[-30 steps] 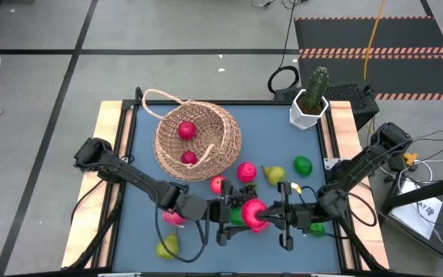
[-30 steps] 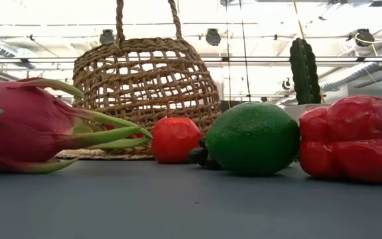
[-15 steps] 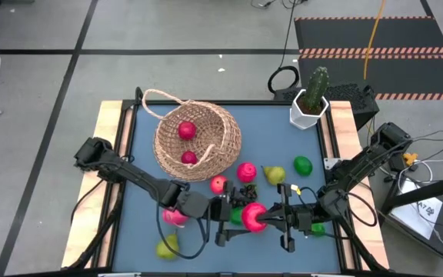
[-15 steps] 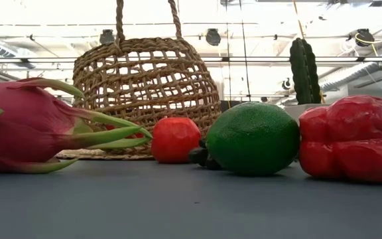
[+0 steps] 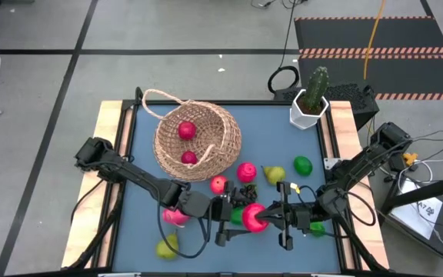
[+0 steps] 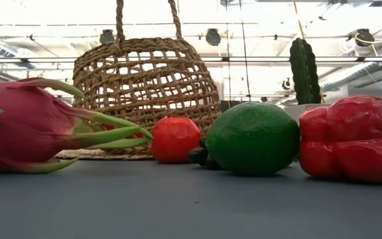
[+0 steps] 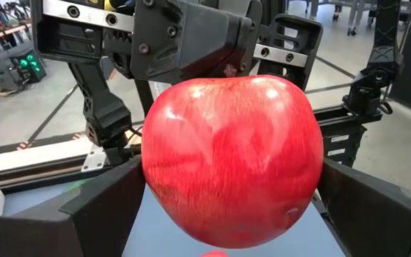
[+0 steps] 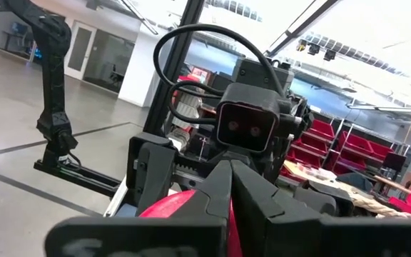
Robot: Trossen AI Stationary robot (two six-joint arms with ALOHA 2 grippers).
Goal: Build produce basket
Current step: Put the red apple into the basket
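A red apple (image 5: 254,217) hangs in the air above the table's near middle, between my two grippers. My right gripper (image 5: 272,218) comes from the right and is shut at the apple. My left gripper (image 5: 235,220) comes from the left and is open, with a finger (image 7: 105,207) on either side of the apple (image 7: 232,160); both fingers touch it. The woven basket (image 5: 198,141) stands on the far left of the mat with two red fruits (image 5: 187,131) in it. More produce lies between the basket and the arms. My right gripper has its shut fingers (image 8: 220,193) at the apple's side that faces the table's right (image 8: 168,205). The fingers themselves hide which part sits between them. They come about level from the right. The apple is lifted clear of the table.
On the mat lie a pink fruit (image 5: 246,172), a small red one (image 5: 218,185), a pear (image 5: 274,175), a lime (image 5: 303,165), a dragon fruit (image 6: 32,126) and another pear (image 5: 168,246). A cactus pot (image 5: 310,104) stands at the far right corner.
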